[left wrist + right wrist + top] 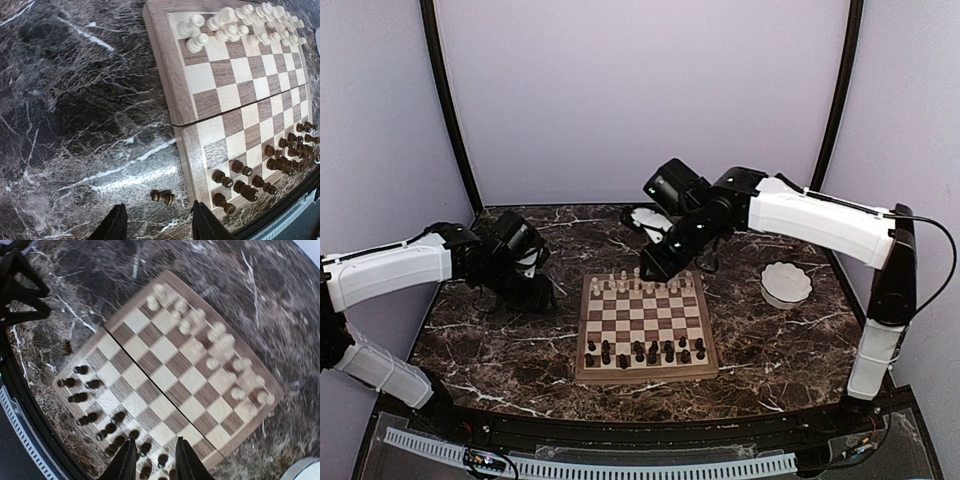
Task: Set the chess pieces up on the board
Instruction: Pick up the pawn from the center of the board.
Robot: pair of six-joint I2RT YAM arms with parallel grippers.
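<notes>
The board [646,374] lies on the marble counter [500,360], with cream chess pieces [635,283] crowded along its far edge and dark chess pieces [645,352] along its near edge. One dark piece [163,196] lies toppled just off its left rim. The left fingers [116,226] hover spread and empty beside that rim, while the right fingers [126,462], also spread and empty, hang above the board's far side.
</notes>
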